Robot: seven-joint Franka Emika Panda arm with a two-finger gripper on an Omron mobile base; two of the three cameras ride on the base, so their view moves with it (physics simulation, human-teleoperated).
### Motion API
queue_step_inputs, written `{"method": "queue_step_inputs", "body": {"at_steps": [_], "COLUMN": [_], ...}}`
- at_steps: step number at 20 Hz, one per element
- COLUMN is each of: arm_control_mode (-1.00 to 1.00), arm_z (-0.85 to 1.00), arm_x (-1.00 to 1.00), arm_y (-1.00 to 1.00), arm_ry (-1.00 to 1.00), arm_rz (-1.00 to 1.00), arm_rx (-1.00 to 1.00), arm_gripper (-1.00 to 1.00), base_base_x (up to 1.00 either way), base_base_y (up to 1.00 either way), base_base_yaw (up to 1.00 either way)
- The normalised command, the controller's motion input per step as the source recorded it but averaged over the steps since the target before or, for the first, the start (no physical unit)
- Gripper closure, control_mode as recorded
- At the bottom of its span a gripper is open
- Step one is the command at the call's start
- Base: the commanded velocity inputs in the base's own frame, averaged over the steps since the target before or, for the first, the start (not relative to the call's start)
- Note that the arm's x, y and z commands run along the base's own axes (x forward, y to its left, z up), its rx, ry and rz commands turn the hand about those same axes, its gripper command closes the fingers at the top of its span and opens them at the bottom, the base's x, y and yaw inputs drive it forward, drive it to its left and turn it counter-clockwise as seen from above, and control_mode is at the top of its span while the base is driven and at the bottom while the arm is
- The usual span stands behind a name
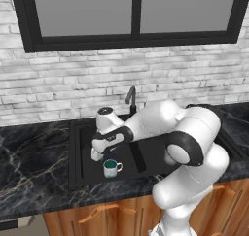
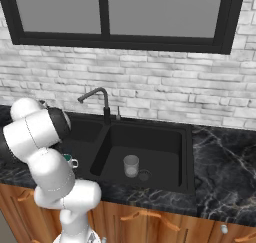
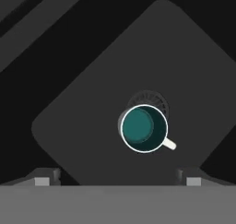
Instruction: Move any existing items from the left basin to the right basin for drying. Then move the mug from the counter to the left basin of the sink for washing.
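Gripper (image 1: pixel 97 156) hangs over the left basin (image 1: pixel 87 167) in the left base view, pointing down, with the mug (image 1: pixel 112 168) standing upright on the basin floor just to its right and nearer the front edge. Nothing is between the fingers. Past the arm, the faucet (image 1: pixel 131 98) rises at the back of the sink (image 1: pixel 74 152), set into the counter (image 1: pixel 34 162) of black veined marble.

From the right base view, the cup (image 2: pixel 131 166) stands upright in the right basin (image 2: pixel 165 142), toward its near side and just left of that basin's drain (image 2: pixel 144 175). A sliver of the mug (image 2: pixel 70 161) (mostly hidden by the arm) peeks out in the left basin.

Looking down from the hand view, the two fingertips (image 3: pixel 46 178) stand wide apart at the bottom, holding nothing. The mug (image 3: pixel 144 128) sits below them, teal inside showing, handle pointing lower right, partly covering the round drain (image 3: pixel 148 102).

No brand, label or writing can be read on anything.
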Motion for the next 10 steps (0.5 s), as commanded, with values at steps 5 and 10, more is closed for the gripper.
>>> {"method": "queue_step_inputs", "body": {"at_steps": [5,10], "arm_control_mode": [-1.00,-1.00], "arm_z": [0.66,0.63], "arm_x": [-0.10,-0.15], "arm_y": [0.00,0.00], "arm_ry": [-0.03,0.00], "arm_rz": [0.00,0.00], "arm_rx": [-0.01,-0.03], "arm_gripper": [-1.00,-1.00], "base_base_x": [0.00,0.00], "base_base_y": [0.00,0.00], "base_base_yaw": [0.00,0.00]}}
